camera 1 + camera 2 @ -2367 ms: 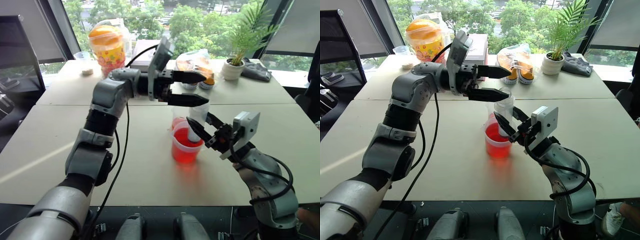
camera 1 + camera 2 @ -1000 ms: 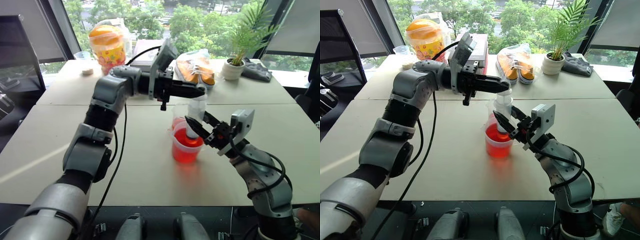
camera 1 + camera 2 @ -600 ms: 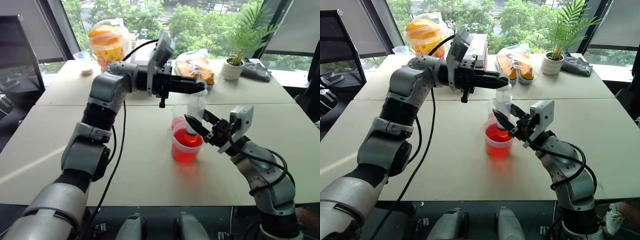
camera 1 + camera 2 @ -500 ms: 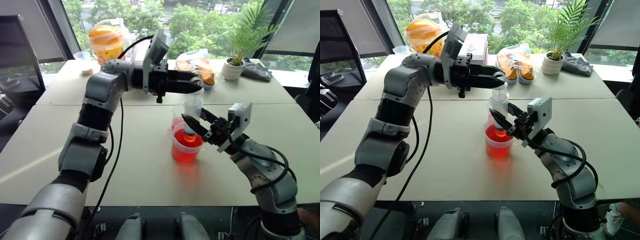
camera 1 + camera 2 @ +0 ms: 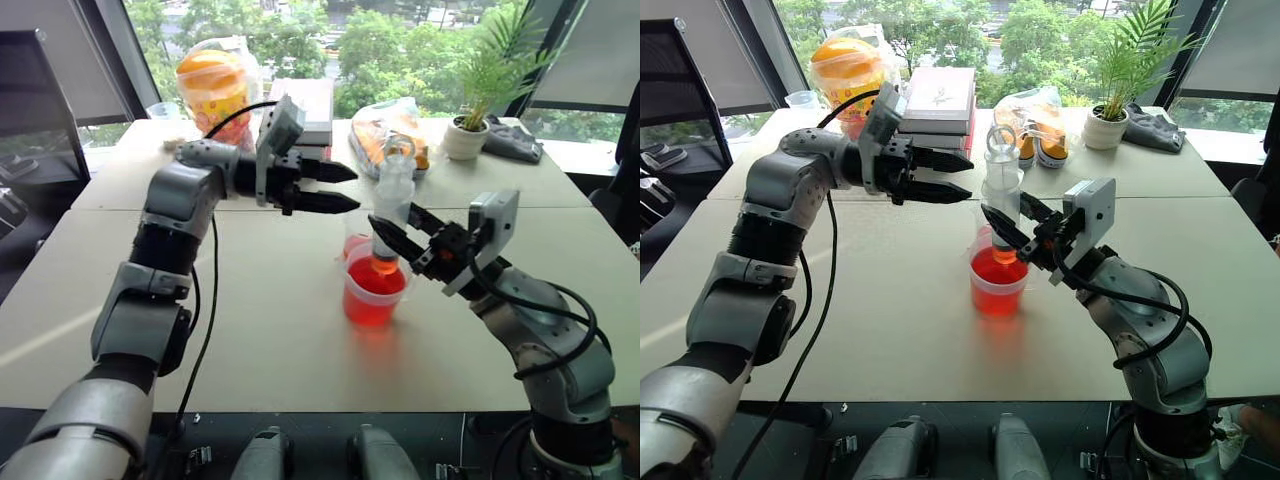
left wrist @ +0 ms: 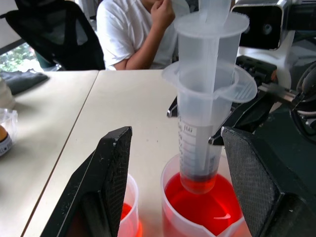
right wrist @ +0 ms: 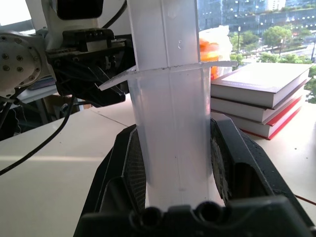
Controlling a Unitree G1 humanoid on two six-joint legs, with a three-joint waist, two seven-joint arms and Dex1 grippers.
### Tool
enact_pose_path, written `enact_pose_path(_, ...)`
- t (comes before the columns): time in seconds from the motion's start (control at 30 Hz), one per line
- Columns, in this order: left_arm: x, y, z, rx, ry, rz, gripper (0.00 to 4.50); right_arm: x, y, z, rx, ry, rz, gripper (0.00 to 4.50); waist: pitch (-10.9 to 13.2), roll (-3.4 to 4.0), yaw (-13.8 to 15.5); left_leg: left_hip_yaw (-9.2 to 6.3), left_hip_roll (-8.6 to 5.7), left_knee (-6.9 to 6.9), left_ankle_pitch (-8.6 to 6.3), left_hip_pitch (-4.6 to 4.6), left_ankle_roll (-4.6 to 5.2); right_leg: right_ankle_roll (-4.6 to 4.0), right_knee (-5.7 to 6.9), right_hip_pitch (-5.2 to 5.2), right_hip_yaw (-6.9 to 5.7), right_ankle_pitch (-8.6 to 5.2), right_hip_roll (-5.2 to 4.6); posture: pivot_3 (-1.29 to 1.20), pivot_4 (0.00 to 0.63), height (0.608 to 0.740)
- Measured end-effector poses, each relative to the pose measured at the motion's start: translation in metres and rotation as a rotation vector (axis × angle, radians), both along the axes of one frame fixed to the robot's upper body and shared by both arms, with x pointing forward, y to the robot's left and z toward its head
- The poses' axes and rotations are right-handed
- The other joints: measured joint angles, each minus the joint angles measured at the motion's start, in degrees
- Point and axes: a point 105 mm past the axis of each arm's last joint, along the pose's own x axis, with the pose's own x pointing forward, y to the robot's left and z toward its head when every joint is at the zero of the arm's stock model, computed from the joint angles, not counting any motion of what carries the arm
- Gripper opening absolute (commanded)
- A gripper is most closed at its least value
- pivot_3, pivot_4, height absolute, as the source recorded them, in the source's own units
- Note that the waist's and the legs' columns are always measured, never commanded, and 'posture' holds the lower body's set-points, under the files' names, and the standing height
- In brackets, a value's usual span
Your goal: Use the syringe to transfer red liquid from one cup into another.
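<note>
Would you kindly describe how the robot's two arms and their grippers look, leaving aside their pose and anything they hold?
Both arms are built of rounded silver-grey segments joined by black joints, with black cables looping outside. The left gripper and right gripper each have two tapered black fingers with textured inner pads. A boxy silver-grey camera housing sits on each wrist.

Stood upright over the handled cup (image 5: 373, 295), syringe (image 5: 390, 215) tip in its liquid (image 6: 205, 207). Smaller cup (image 5: 355, 238) just behind, on the worktop (image 5: 250, 300).

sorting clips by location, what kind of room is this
Probably an office or lab workspace: pale tables by big windows, a stack of books, a potted plant, and a seated person nearby.
</note>
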Motion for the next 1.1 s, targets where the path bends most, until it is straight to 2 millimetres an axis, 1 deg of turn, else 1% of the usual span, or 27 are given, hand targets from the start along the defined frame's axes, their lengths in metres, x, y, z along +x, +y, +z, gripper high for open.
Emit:
enact_pose_path(0.03,0.001,0.004,0.000,-0.001,0.002,0.016,2.94,0.001,0.000,0.004,0.010,-0.003,0.002,1.42,0.00,0.00,0.02,0.00,0.00,0.01,0.00,0.00,0.00,0.00,0.00,0.00,0.00,0.00,-0.01,0.00,0.150,0.740)
enact_pose_path(0.07,0.003,0.008,0.000,-0.002,0.003,0.037,2.94,0.002,-0.001,0.011,0.027,-0.015,-0.002,1.42,0.00,0.00,0.01,0.01,0.00,0.01,0.00,-0.01,0.00,0.00,0.00,-0.01,0.00,0.00,-0.02,0.00,0.150,0.740)
enact_pose_path(0.13,0.006,0.016,0.000,-0.013,0.005,0.070,2.94,0.005,-0.004,0.031,0.060,-0.057,-0.010,1.42,0.00,0.00,0.04,0.00,0.00,0.01,0.00,-0.01,0.00,0.00,-0.01,-0.01,-0.01,0.00,-0.03,0.00,0.150,0.740)
enact_pose_path(0.23,0.009,0.024,-0.001,-0.017,0.004,0.111,2.94,0.019,-0.007,0.062,0.098,-0.099,-0.008,1.42,0.00,0.01,0.01,0.00,0.00,0.00,0.00,0.01,0.00,-0.01,0.00,0.00,-0.03,0.01,-0.04,0.00,0.150,0.740)
enact_pose_path(0.3,0.010,0.025,-0.003,-0.022,0.007,0.124,2.94,0.030,-0.010,0.070,0.113,-0.097,-0.011,1.42,0.00,0.01,0.05,0.00,0.00,-0.01,0.00,0.00,0.00,-0.01,-0.01,-0.01,-0.03,0.01,-0.04,0.00,0.150,0.740)
enact_pose_path(0.37,0.010,0.027,-0.006,-0.028,0.010,0.139,2.94,0.050,-0.011,0.072,0.105,-0.084,-0.015,1.42,0.00,0.01,0.02,0.02,0.00,-0.01,0.00,-0.02,0.01,-0.01,-0.03,-0.03,-0.03,0.01,-0.04,0.00,0.150,0.740)
enact_pose_path(0.47,0.007,0.027,-0.004,-0.037,-0.004,0.146,2.94,0.074,-0.012,0.062,0.084,-0.062,-0.026,1.42,0.00,0.01,0.07,0.03,0.00,-0.01,-0.01,-0.05,0.02,-0.01,-0.04,-0.05,-0.03,0.01,-0.04,0.00,0.150,0.740)
enact_pose_path(0.5,0.006,0.028,-0.003,-0.037,-0.010,0.152,2.94,0.081,-0.012,0.055,0.082,-0.056,-0.025,1.42,0.00,0.00,0.01,0.03,0.00,-0.02,-0.01,-0.06,0.02,-0.01,-0.05,-0.05,-0.03,0.01,-0.03,0.00,0.150,0.740)
enact_pose_path(0.57,0.004,0.027,-0.002,-0.037,-0.020,0.160,2.94,0.093,-0.012,0.034,0.077,-0.018,-0.029,1.42,0.00,0.01,-0.06,0.04,0.00,-0.03,-0.01,-0.07,0.02,-0.01,-0.04,-0.08,-0.02,0.01,-0.04,0.00,0.150,0.740)
enact_pose_path(0.67,0.005,0.028,0.000,-0.054,-0.020,0.183,2.94,0.100,-0.009,0.001,0.079,0.037,-0.028,1.42,0.01,0.02,-0.05,0.05,0.00,-0.03,-0.01,-0.11,0.02,-0.01,-0.02,-0.16,0.00,0.01,-0.04,0.00,0.150,0.740)
enact_pose_path(0.73,0.007,0.027,0.006,-0.079,-0.029,0.196,2.94,0.101,-0.008,-0.010,0.064,0.054,-0.030,1.42,0.01,0.02,-0.02,0.06,0.00,-0.02,-0.01,-0.12,0.02,0.00,-0.02,-0.16,0.00,0.01,-0.05,0.00,0.150,0.740)
enact_pose_path(0.83,0.010,0.019,0.021,-0.130,-0.056,0.199,2.94,0.100,-0.006,-0.006,0.064,0.029,-0.021,1.42,0.01,0.02,0.15,0.04,0.00,0.01,-0.01,-0.11,0.02,0.00,-0.01,-0.14,-0.03,0.01,-0.05,0.00,0.150,0.740)
enact_pose_path(0.93,0.014,0.006,0.038,-0.173,-0.088,0.183,2.94,0.099,-0.006,-0.005,0.061,0.013,-0.019,1.42,0.01,0.02,0.15,0.05,-0.01,0.01,-0.01,-0.10,0.02,0.00,-0.01,-0.13,-0.03,0.01,-0.05,0.00,0.150,0.740)
enact_pose_path(1.1,0.028,-0.015,0.057,-0.223,-0.102,0.195,2.94,0.098,-0.005,-0.006,0.060,0.008,-0.020,1.42,0.01,0.02,-0.02,0.08,-0.01,-0.01,-0.01,-0.10,0.02,0.00,-0.02,-0.15,-0.01,0.01,-0.03,0.00,0.150,0.740)
